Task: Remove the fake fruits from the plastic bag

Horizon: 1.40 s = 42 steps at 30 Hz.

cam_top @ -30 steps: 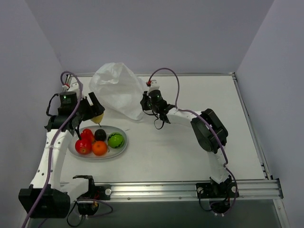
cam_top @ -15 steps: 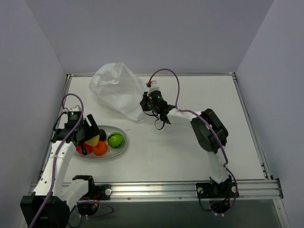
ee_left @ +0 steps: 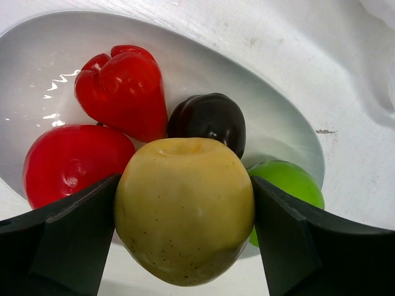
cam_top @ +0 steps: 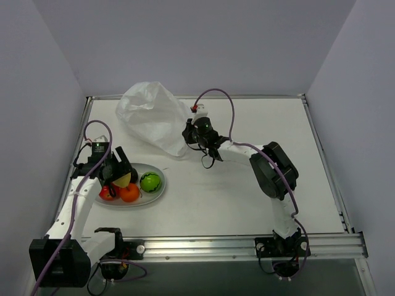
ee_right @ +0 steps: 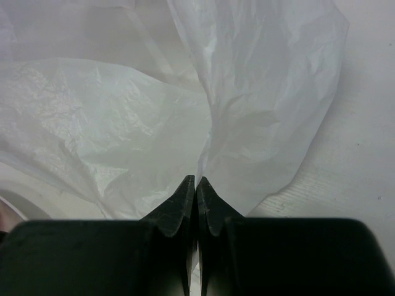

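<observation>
Left wrist: we see left jaws clamped on yellow apple (ee_left: 185, 216) above plate (ee_left: 271, 117).
Right wrist: right jaws pinching plastic bag (ee_right: 111, 123).

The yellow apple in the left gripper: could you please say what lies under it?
A white plate with red fruits, a dark fruit and a green fruit; the spot directly beneath is covered.

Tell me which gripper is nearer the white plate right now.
Left. The left gripper hangs directly over the plate, holding a yellow apple above it. The right gripper is away to the plate's far right, pinching the plastic bag.
</observation>
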Each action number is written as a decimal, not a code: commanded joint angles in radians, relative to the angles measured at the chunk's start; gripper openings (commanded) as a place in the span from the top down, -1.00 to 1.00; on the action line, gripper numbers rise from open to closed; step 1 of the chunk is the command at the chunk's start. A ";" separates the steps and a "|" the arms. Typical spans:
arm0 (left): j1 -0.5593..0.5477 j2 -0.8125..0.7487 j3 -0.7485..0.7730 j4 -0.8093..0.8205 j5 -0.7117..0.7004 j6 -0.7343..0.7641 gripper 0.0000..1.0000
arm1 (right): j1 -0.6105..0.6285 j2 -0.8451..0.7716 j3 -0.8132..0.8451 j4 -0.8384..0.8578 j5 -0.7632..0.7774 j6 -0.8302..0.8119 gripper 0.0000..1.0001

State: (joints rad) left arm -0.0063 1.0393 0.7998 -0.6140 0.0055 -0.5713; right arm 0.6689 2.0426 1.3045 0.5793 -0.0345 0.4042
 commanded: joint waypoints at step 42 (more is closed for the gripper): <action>-0.169 -0.343 0.320 0.111 0.154 0.169 -0.88 | 0.212 -0.801 -0.197 -0.402 0.496 -0.076 -1.00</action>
State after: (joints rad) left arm -0.1703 0.7441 1.1252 -0.5747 0.1192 -0.3840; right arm 0.8848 1.3708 1.1694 0.2661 0.3241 0.3450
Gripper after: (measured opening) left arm 0.943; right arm 0.996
